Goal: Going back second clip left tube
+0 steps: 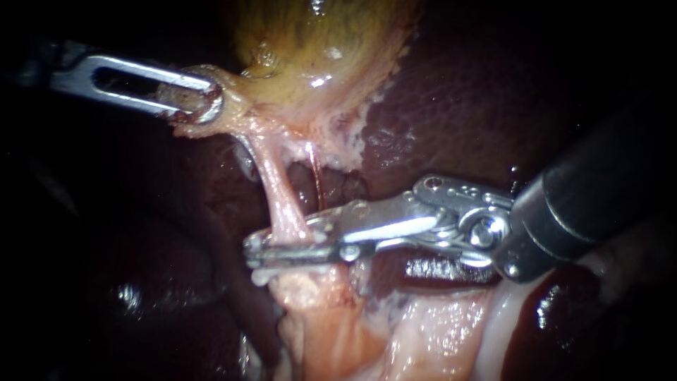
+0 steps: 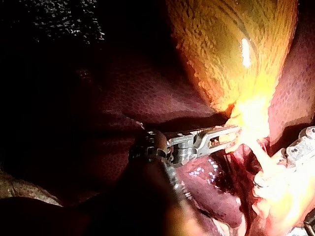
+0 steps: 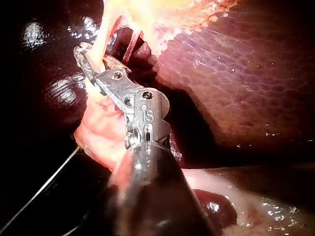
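My left instrument (image 1: 201, 106) comes in from the left. Its hand is clenched on the pale tissue where the gallbladder (image 1: 317, 49) narrows, both jaws pressing on that fold. The hold seems meant to draw the gallbladder's neck up and to the left. That stretches what hangs below it and lifts it off the liver (image 1: 493, 106).

Below the fold, the left tube (image 1: 278, 187) runs down as a taut pink strand, with a thinner red tube (image 1: 315, 173) just beside it on the right. The tension sets the two tubes apart, so a tool can reach one without catching the other.

My right instrument (image 1: 282, 247) lies across from the right, and its hand sits at the lower part of the left tube, square to it. That angle suits placing a clip across the tube. I cannot tell whether the hand is clenched on the tube or released, because metal and tissue overlap there in the endoscope view and in the right wrist view. No clip shows clear of the metal.

If the clip is seated, the backing-off calls for a straight pull along the shaft, or the tip may drag the stretched tube sideways.
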{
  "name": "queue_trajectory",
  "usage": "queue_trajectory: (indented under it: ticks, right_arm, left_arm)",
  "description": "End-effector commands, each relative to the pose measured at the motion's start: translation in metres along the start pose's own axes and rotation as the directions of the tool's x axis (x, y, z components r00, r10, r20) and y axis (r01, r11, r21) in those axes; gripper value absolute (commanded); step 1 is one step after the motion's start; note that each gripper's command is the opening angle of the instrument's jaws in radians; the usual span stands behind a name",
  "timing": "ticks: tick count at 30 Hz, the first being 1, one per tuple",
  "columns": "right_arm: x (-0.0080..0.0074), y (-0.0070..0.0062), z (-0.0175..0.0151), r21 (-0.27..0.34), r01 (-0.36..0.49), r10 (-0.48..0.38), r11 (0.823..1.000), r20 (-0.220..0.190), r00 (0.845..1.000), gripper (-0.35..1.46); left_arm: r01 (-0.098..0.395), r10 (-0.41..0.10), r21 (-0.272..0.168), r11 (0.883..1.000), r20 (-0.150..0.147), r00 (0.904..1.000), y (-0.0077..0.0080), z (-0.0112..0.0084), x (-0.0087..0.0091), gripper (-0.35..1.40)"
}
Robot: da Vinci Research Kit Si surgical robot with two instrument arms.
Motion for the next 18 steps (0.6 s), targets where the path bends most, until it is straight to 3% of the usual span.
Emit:
queue_trajectory:
  ticks: [1, 2, 4, 8, 13, 18]
  right_arm:
    - [0.0, 0.0, 0.0, 0.003, 0.0, 0.0, 1.0, 0.001, 1.0, -0.35]
    - [0.0, 0.0, 0.0, 0.008, 0.0, 0.0, 1.0, 0.004, 1.0, -0.34]
    - [0.0002, 0.0, 0.0002, 0.008, -0.001, 0.001, 1.0, 0.004, 1.0, 0.06]
    - [0.0004, 0.0001, 0.0008, 0.008, -0.001, 0.001, 1.0, 0.004, 1.0, 0.4]
    - [0.0004, 0.0004, 0.0008, -0.009, 0.058, -0.058, 0.998, -0.003, 0.998, 0.44]
    - [0.0003, 0.0017, 0.0001, -0.117, 0.192, -0.197, 0.974, -0.03, 0.98, 0.49]
  left_arm:
    - [-0.001, 0.001, 0.0, 1.0, 0.001, 1.0, 0.0, 0.0, 0.0, -0.35]
    - [-0.001, 0.001, 0.0, 1.0, 0.001, 1.0, 0.0, -0.0001, 0.0, -0.35]
    - [-0.001, 0.001, 0.0, 1.0, 0.001, 1.0, 0.0, -0.0001, 0.0, -0.35]
    - [-0.001, 0.001, 0.0, 1.0, 0.001, 1.0, 0.0, -0.0001, 0.0, -0.35]
    - [-0.001, 0.001, 0.0, 1.0, 0.001, 1.0, 0.0001, -0.0002, -0.0001, -0.35]
    - [-0.001, 0.001, -0.002, 1.0, 0.003, 1.0, 0.0004, -0.0002, -0.0002, -0.35]
